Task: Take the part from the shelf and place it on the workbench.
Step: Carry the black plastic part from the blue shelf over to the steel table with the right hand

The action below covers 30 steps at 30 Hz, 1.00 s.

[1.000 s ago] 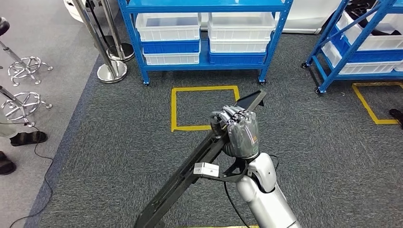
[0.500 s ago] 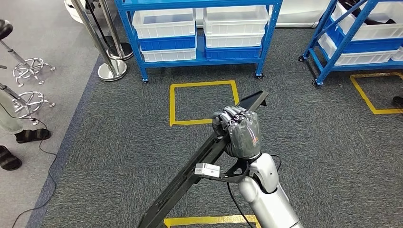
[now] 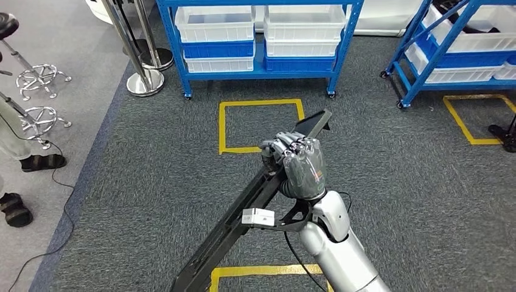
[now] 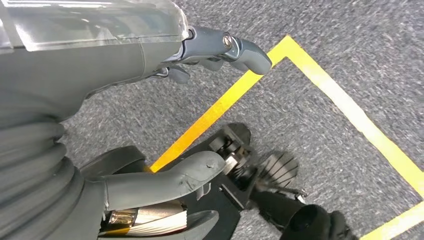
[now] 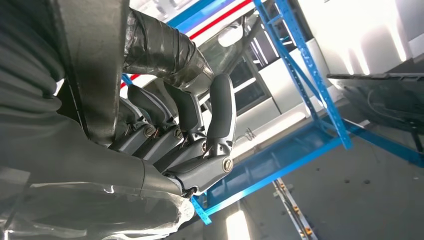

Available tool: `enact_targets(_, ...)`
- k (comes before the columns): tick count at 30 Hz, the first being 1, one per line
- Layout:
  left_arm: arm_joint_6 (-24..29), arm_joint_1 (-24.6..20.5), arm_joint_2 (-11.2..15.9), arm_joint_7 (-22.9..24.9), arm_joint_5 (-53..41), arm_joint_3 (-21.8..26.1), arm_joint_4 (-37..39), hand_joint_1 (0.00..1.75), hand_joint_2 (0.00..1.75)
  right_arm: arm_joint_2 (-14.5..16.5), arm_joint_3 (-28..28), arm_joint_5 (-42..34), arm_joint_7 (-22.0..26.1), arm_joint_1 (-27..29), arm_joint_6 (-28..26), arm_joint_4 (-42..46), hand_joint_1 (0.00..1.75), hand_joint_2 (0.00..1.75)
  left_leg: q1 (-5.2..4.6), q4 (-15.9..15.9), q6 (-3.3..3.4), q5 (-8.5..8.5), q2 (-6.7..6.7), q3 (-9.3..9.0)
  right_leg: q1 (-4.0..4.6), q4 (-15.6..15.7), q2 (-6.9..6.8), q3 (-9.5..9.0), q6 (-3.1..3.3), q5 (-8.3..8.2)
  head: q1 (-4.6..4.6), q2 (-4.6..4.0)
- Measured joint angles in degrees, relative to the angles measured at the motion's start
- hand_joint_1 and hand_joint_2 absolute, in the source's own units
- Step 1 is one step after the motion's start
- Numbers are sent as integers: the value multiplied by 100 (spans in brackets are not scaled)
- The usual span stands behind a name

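Right robot hand (image 3: 298,171) is wrapping its fingers (image 5: 220,112) around the part (image 3: 243,213), clamped near the far end. Part is hanging over the grey carpet (image 3: 152,182), slanting from near-left to far-right, short of the blue shelf (image 3: 261,67). It is looking long, black, flat-sided and rigid, probably fairly heavy; held off-centre, the near end is likely sagging, so a mid-length hold is seeming safer. Left robot hand (image 4: 165,125) is hanging, fingers apart, holding nothing.
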<state>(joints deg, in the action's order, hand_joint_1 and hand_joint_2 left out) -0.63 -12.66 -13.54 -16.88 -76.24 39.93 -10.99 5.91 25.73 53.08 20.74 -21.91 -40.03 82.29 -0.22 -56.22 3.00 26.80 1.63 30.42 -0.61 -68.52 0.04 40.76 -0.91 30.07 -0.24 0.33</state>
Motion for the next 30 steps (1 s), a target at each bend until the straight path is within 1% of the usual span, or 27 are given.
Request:
enact_targets(1, 10, -2, 8, -8, 5, 0, -1, 0, 175, -21, 52, -26, -13, -19, 1, -25, 175, 175, -7, -17, 9, -9, 33, 33, -7, -338, -1, 132, -14, 146, 1, 0)
enact_targets(2, 22, -2, 16, -14, 14, 0, -1, 0, 175, -43, 97, -47, -26, -29, 3, -52, 175, 175, -10, -41, 12, -14, 68, 63, -15, -536, -4, 195, -29, 196, 2, 0)
enact_targets(3, 30, -1, 24, -20, 31, 1, -1, 0, 175, -61, 138, -63, -37, -42, 5, -81, 175, 175, -11, -74, 9, -12, 107, 93, -24, -539, -15, 161, -40, 145, 1, 0)
enact_targets(4, 33, -1, 30, -30, 54, 1, -1, 0, 175, -75, 177, -72, -46, -62, 8, -108, 175, 175, -10, -114, 0, -4, 149, 119, -33, -323, -46, 20, -48, 3, 1, 0)
enact_targets(5, 35, -2, 32, -42, 79, 2, -1, 0, 175, -85, 213, -77, -53, -92, 10, -131, 175, 175, -9, -159, -16, 13, 195, 139, -39, 40, -118, -184, -48, -154, 1, 0)
enact_targets(7, 25, -1, 35, -63, 112, 2, -1, 0, 175, -94, 277, -93, -64, -169, 13, -168, 175, 175, -40, -244, -70, 55, 279, 181, 1, 635, -326, -494, -2, -318, -1, 0)
enact_targets(8, 18, 2, 37, -69, 119, 2, -1, 0, 175, -97, 298, -108, -72, -200, 14, -181, 175, 175, -56, -272, -96, 71, 324, 194, 22, 762, -379, -542, 34, -322, -2, 0)
enact_targets(9, 10, 5, 38, -75, 122, 2, -1, 0, 175, -102, 313, -126, -82, -221, 14, -193, 175, 175, -72, -286, -119, 77, 372, 202, 45, 778, -373, -535, 73, -313, -3, 0)
enact_targets(10, 1, 7, 38, -82, 125, 3, -1, 0, 175, -107, 321, -142, -90, -234, 14, -200, 175, 175, -71, -293, -141, 84, 422, 203, 37, 786, -297, -519, 114, -331, -4, 0)
enact_targets(11, -5, 6, 37, -88, 126, 3, -1, 0, 175, -112, 325, -151, -96, -244, 14, -204, 175, 175, -60, -316, -174, 113, 405, 207, 32, 800, -240, -510, 145, -350, -3, 0)
enact_targets(13, -14, 4, 36, -99, 128, 3, -1, 0, 175, -118, 340, -157, -98, -281, 14, -209, 175, 175, -25, -560, -244, 318, 195, 305, 8, 828, -123, -492, 218, -396, -1, 0)
enact_targets(14, -15, 9, 36, -102, 129, 3, -1, 0, 175, -118, 353, -157, -98, -299, 14, -211, 175, 175, -5, -841, -272, 498, 49, 423, 1, 834, -64, -479, 243, -417, -2, 0)
enact_targets(15, -16, 19, 36, -102, 131, 3, -1, 0, 175, -119, 363, -159, -98, -311, 14, -214, 175, 175, 7, -1210, -284, 691, -44, 582, 0, 834, 3, -461, 258, -433, -2, 0)
enact_targets(16, -16, 29, 36, -99, 132, 3, -1, 0, 175, -123, 371, -163, -98, -316, 14, -219, 175, 175, 15, -1582, -290, 842, -85, 746, 1, 831, 77, -443, 264, -449, -3, 0)
enact_targets(17, -17, 36, 36, -96, 134, 3, -1, 0, 175, -130, 373, -167, -98, -315, 14, -223, 175, 175, 22, -1831, -291, 900, -101, 860, 3, 827, 154, -428, 260, -463, -3, 0)
enact_targets(18, -18, 37, 36, -92, 139, 3, -1, 0, 175, -139, 373, -170, -98, -314, 15, -228, 175, 175, 28, -1882, -286, 844, -110, 882, 3, 823, 234, -417, 253, -475, -3, 0)
enact_targets(19, -17, 35, 36, -87, 148, 3, -1, 0, 175, -149, 373, -173, -98, -315, 15, -231, 175, 175, 35, -1707, -275, 686, -130, 797, 2, 819, 315, -412, 243, -486, -3, 0)
enact_targets(20, -10, 31, 36, -81, 158, 3, -1, 0, 175, -155, 373, -176, -98, -318, 16, -232, 175, 175, 44, -1356, -259, 470, -189, 627, -1, 816, 393, -412, 229, -497, -3, 0)
enact_targets(21, 0, 26, 36, -75, 169, 3, -1, 0, 175, -157, 373, -183, -100, -323, 16, -232, 175, 175, 55, -967, -242, 297, -334, 442, -2, 814, 468, -407, 209, -510, -2, 0)
enact_targets(22, 11, 23, 36, -71, 178, 4, -1, 0, 175, -158, 374, -192, -104, -333, 18, -232, 175, 175, 66, -633, -232, 185, -475, 296, -5, 808, 541, -392, 182, -527, -2, 0)
enact_targets(23, 22, 19, 36, -67, 184, 4, -1, 0, 175, -158, 374, -205, -108, -344, 19, -231, 175, 175, 69, -425, -223, 134, -585, 207, -13, 811, 608, -368, 145, -553, -2, 0)
enact_targets(24, 28, 16, 36, -62, 187, 4, -1, 0, 175, -161, 375, -217, -111, -351, 21, -230, 175, 175, 65, -340, -213, 137, -641, 176, -25, 822, 678, -340, 99, -585, -2, 0)
enact_targets(25, 33, 11, 36, -59, 188, 5, -1, 0, 175, -167, 375, -226, -114, -356, 24, -229, 175, 175, 57, -304, -194, 118, -592, 169, -36, 843, 752, -315, 48, -621, -2, 0)
enact_targets(26, 35, 1, 32, -56, 188, 5, -1, 0, 175, -179, 375, -233, -115, -356, 25, -228, 175, 175, 60, -280, -159, 82, -516, 164, -43, 851, 756, -295, 10, -637, -3, 0)
enact_targets(27, 39, -10, 28, -57, 189, 6, -1, 0, 175, -193, 375, -234, -115, -359, 26, -228, 175, 175, 63, -240, -117, 42, -442, 161, -34, 810, 656, -261, -16, -599, 1, 0)
enact_targets(28, 45, -21, 23, -59, 190, 7, -1, 0, 175, -205, 375, -236, -116, -365, 27, -227, 175, 175, 65, -200, -73, 3, -359, 163, -18, 672, 494, -192, -35, -491, 4, 0)
enact_targets(30, 67, -24, 20, -60, 202, 8, -1, 0, 175, -218, 377, -237, -116, -377, 34, -227, 175, 175, 47, -169, -21, -37, -197, 187, -2, 80, 145, 70, -60, -114, 10, 0)
